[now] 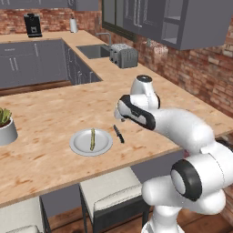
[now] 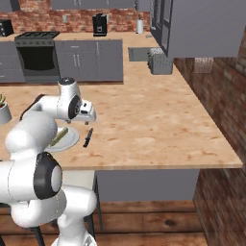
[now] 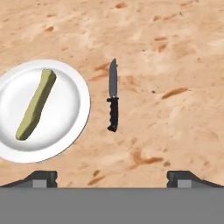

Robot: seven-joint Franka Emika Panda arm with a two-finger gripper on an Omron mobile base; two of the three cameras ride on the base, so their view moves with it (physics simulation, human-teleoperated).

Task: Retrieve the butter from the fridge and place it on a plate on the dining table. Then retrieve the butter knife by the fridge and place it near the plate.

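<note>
White Franka arm with dark joints [image 1: 182, 132] rises from base, elbow bent, forearm reaching forward and down. Wrist turned so hand faces downward. Two-finger gripper [image 3: 112, 177] hangs in air, jaws spread wide, nothing between them. Small dark fingertips [image 3: 41, 177] stand far apart at bottom corners of hand view. In right base view, hand [image 2: 85, 111] sits low beside arm's upper link, touching nothing.

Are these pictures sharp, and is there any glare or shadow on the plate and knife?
Hand view: sharp, evenly lit, no glare; the butter on the plate and the knife cast almost no shadow. Left base view: softer, the knife small but clear. Right base view: arm hides much of the plate.
</note>
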